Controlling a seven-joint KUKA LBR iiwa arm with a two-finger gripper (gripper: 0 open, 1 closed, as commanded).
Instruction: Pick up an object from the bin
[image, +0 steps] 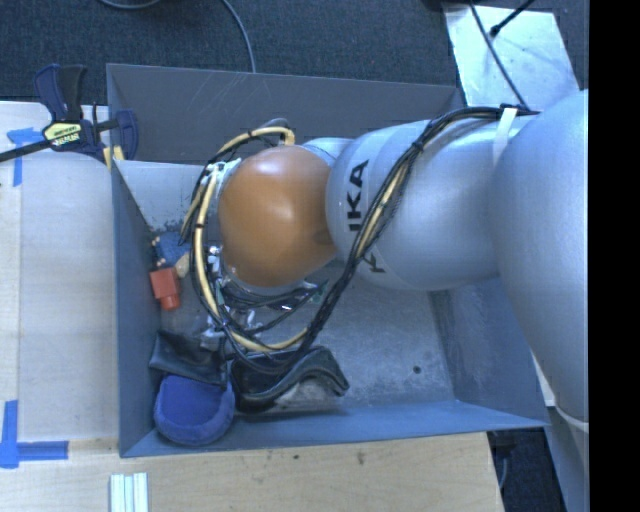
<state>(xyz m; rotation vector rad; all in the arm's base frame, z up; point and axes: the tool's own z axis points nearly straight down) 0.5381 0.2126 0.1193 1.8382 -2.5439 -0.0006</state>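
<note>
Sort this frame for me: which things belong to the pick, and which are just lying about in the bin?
Belonging to the pick: grey bin; gripper, low over its left side; black crumpled thing and dark curved piece right beside it, either possibly the target.
Lying about: orange-red block by the left wall; blue round thing in the lower-left corner.

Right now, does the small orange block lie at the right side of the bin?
No, the small orange block lies by the left wall of the bin, with the blue round thing in the corner below it.
</note>
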